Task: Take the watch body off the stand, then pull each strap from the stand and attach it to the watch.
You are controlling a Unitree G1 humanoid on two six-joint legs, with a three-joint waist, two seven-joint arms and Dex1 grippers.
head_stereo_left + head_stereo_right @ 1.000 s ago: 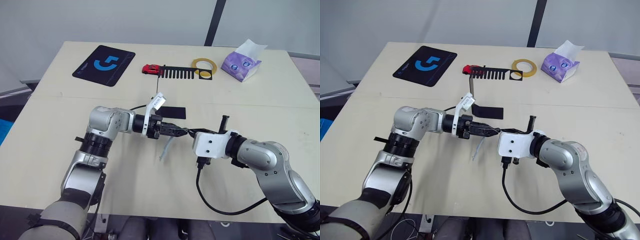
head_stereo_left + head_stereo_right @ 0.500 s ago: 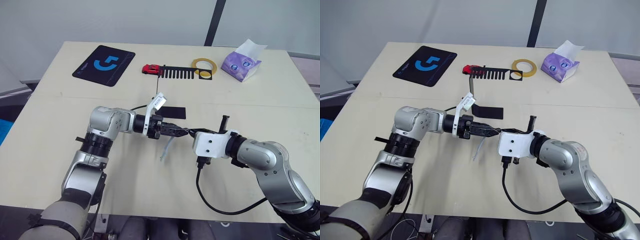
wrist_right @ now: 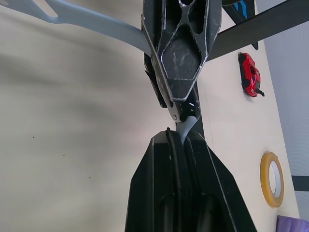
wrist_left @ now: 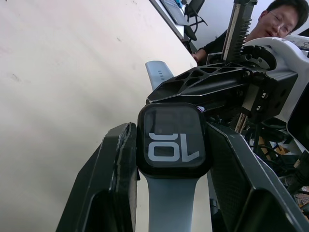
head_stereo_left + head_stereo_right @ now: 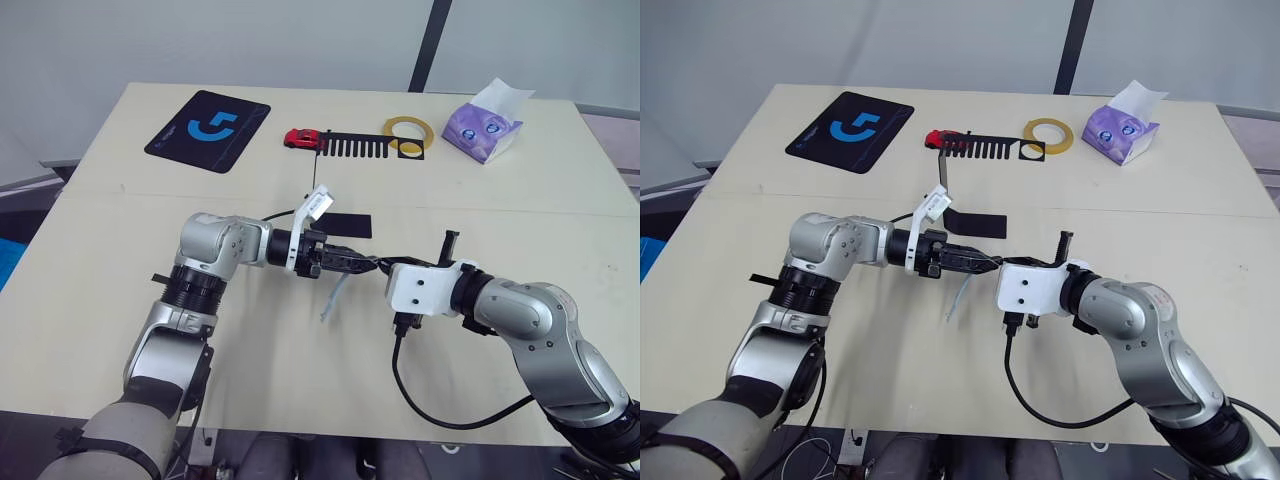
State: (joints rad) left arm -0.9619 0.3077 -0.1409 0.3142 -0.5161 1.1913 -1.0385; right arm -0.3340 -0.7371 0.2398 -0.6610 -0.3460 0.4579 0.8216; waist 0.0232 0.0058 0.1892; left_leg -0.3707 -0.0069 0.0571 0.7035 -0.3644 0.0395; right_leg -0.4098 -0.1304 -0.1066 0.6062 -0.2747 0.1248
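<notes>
My left gripper (image 5: pixel 362 264) is shut on the watch body (image 4: pixel 173 140), a small black case whose dark screen shows white digits. One pale grey-blue strap (image 5: pixel 331 298) hangs from the watch toward the table. My right gripper (image 5: pixel 382 268) meets the left one tip to tip and is shut on the other strap (image 3: pixel 186 128), whose end sits against the watch's far edge. The stand's flat base (image 5: pixel 346 225) lies just behind the left gripper. Its comb-toothed top bar (image 5: pixel 352 144) shows further back.
A black mat with a blue logo (image 5: pixel 208 129) lies at the back left. A red toy car (image 5: pixel 300 138), a yellow tape ring (image 5: pixel 408 129) and a purple tissue pack (image 5: pixel 484 125) line the back. A person (image 4: pixel 285 19) sits at the table's near side.
</notes>
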